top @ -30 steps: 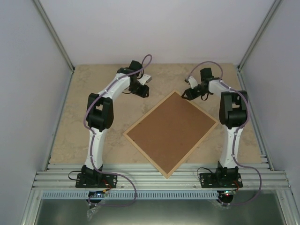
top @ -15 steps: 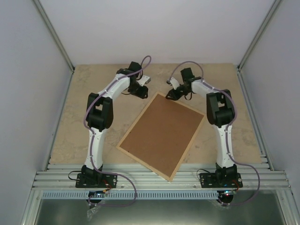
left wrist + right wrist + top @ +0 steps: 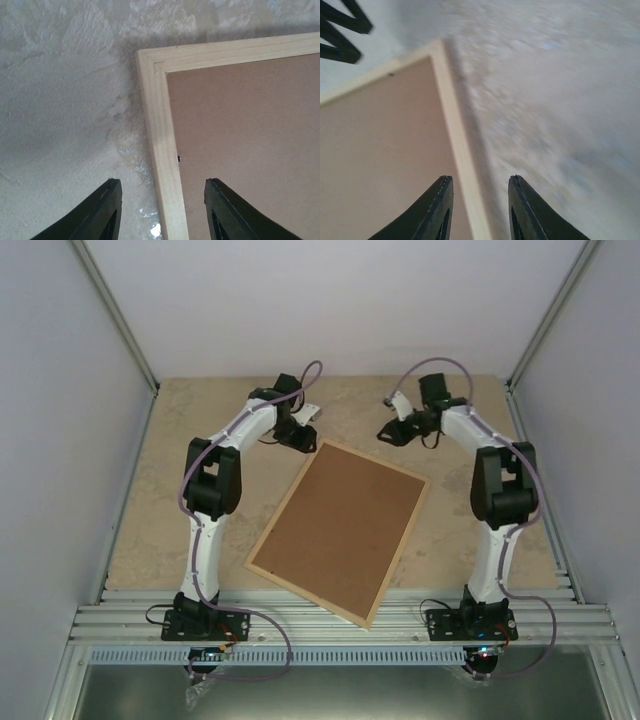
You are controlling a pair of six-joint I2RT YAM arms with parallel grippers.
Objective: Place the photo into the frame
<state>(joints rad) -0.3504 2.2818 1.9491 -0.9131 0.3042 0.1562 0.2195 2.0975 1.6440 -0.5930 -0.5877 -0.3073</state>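
Observation:
The frame (image 3: 286, 502) lies flat on the table, tilted, with a brown backing panel (image 3: 340, 530) filling it. The photo is out of view. My left gripper (image 3: 304, 437) hangs open just beyond the frame's far left corner. In the left wrist view its fingers (image 3: 107, 210) straddle the pale wooden slat (image 3: 160, 130) from above, one over the table, one over the panel (image 3: 250, 140). My right gripper (image 3: 386, 435) is open over bare table past the frame's far edge. Its view is blurred, with the frame's slat (image 3: 452, 125) running up between its fingertips.
The tabletop (image 3: 200, 470) is pale mottled stone, walled by white panels on three sides. An aluminium rail (image 3: 330, 620) with both arm bases runs along the near edge, and the frame's near corner overlaps it. My left gripper's fingers (image 3: 340, 30) show at the top left of the right wrist view.
The frame has turned counter-clockwise, its far corner swinging left toward my left gripper. My right gripper swept left with that corner, then drew back to the right. The left arm has barely moved.

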